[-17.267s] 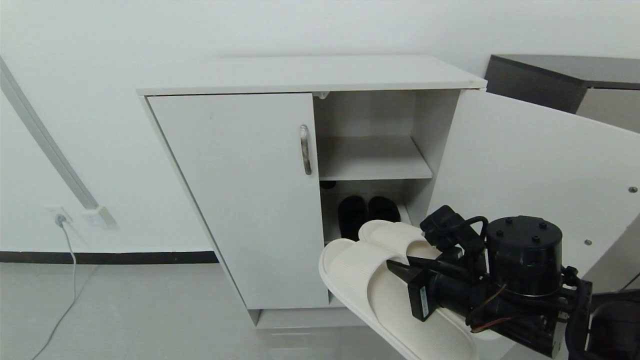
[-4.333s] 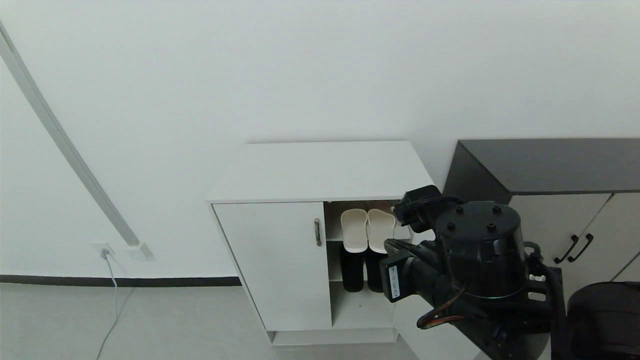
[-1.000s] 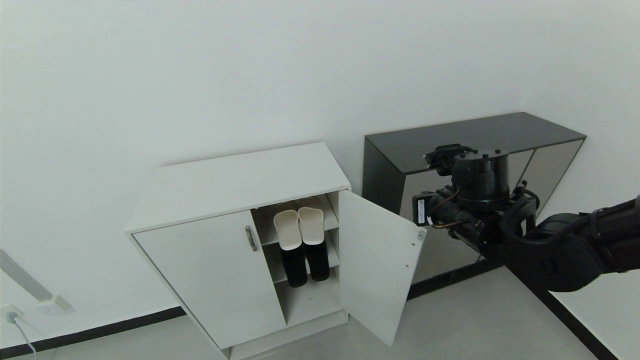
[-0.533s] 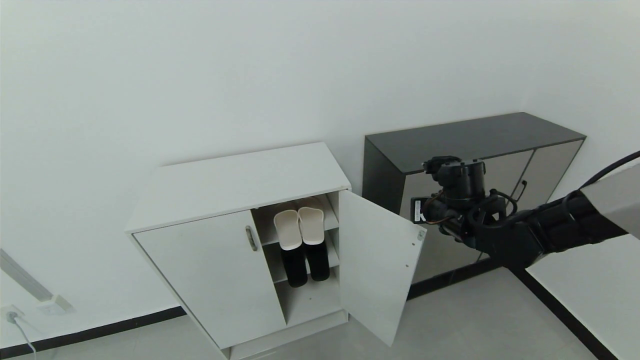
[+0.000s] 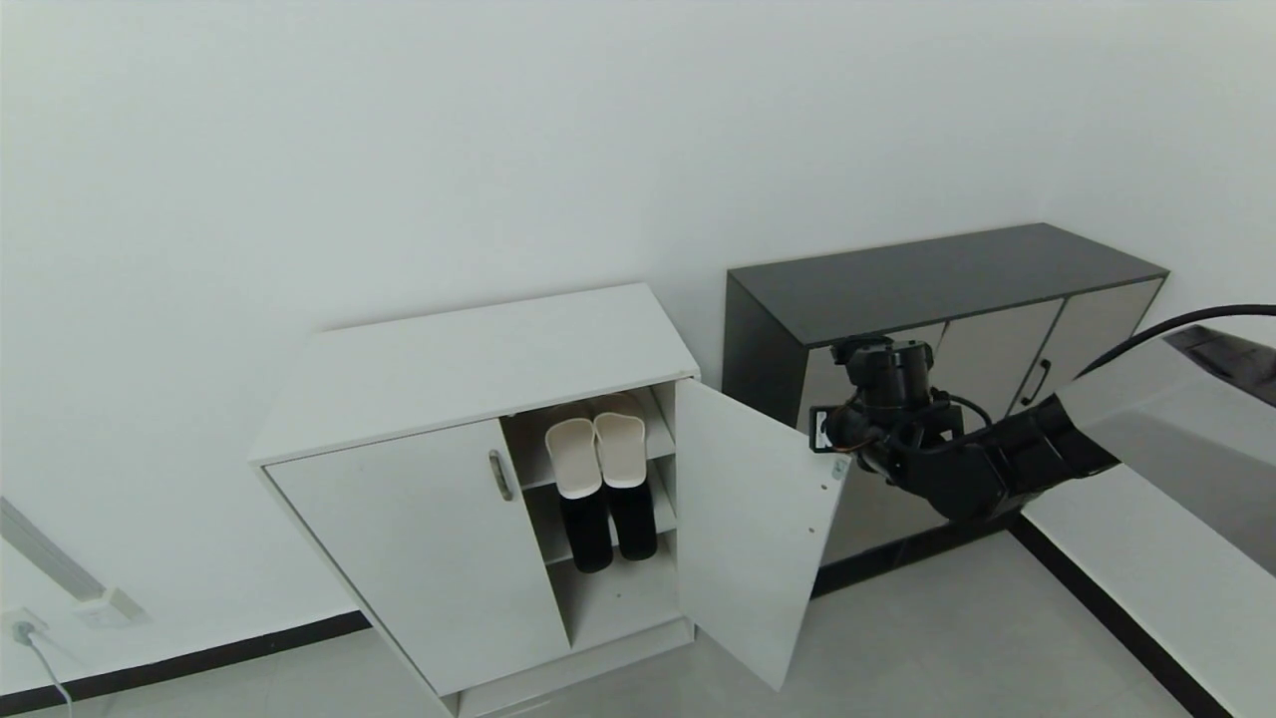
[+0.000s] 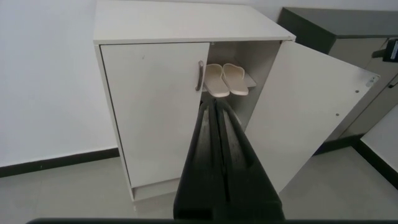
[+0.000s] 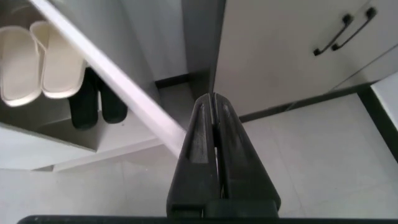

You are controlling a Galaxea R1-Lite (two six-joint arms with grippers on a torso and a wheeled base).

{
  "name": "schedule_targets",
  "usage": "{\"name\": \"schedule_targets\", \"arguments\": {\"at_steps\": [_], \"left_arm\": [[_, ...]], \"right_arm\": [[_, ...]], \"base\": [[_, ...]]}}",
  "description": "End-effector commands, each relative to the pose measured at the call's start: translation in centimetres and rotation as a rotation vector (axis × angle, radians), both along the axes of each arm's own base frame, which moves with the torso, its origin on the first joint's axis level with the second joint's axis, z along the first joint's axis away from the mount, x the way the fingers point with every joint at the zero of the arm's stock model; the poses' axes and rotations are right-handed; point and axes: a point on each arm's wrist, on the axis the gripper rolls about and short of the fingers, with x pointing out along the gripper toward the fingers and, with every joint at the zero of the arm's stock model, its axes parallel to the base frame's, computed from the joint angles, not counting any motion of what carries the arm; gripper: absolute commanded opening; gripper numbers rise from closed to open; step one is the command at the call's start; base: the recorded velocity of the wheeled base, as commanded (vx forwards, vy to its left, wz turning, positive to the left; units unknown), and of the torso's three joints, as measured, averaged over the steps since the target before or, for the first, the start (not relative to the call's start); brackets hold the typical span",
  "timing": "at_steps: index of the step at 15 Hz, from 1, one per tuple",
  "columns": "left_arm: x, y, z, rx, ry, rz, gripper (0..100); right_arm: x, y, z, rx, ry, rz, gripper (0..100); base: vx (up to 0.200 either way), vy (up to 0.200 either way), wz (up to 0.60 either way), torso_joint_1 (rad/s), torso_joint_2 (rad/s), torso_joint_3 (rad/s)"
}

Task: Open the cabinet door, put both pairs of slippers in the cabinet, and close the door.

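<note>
The white cabinet [image 5: 478,349] stands with its right door [image 5: 753,519] swung open and its left door [image 5: 429,558] closed. A white pair of slippers [image 5: 598,454] lies on the upper shelf, and a black pair [image 5: 608,524] on the shelf below. My right gripper [image 5: 837,431] is at the outer side of the open door's free edge. In the right wrist view it [image 7: 214,98] is shut and empty, beside the door edge [image 7: 112,74]. My left gripper [image 6: 214,104] is shut and empty, held well back from the cabinet front [image 6: 155,106].
A dark-topped sideboard [image 5: 937,269] with grey doors stands directly right of the cabinet, behind the open door. A wall socket with a cable [image 5: 20,628] is at the far left. Grey floor [image 5: 947,648] lies open in front.
My right arm has stretched forward and lower, bringing its gripper from in front of the sideboard to the open door's free edge. Long before, the white slippers went from my gripper onto the shelf.
</note>
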Motion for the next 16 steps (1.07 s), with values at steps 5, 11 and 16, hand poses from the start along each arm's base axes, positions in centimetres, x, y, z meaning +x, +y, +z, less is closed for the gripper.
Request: {"name": "schedule_targets", "arguments": {"at_steps": [5, 11, 16], "left_arm": [[0.0, 0.0, 0.0, 0.000, 0.001, 0.000, 0], [0.0, 0.0, 0.0, 0.000, 0.001, 0.000, 0], [0.0, 0.0, 0.0, 0.000, 0.001, 0.000, 0]], "right_arm": [[0.5, 0.2, -1.8, -0.015, 0.034, -0.001, 0], [0.5, 0.2, -2.1, -0.017, 0.040, 0.000, 0], [0.1, 0.9, -2.3, -0.020, 0.048, 0.017, 0]], "base": [[0.000, 0.000, 0.00, 0.000, 0.00, 0.000], [0.000, 0.000, 0.00, 0.000, 0.00, 0.000], [0.000, 0.000, 0.00, 0.000, 0.00, 0.000]]}}
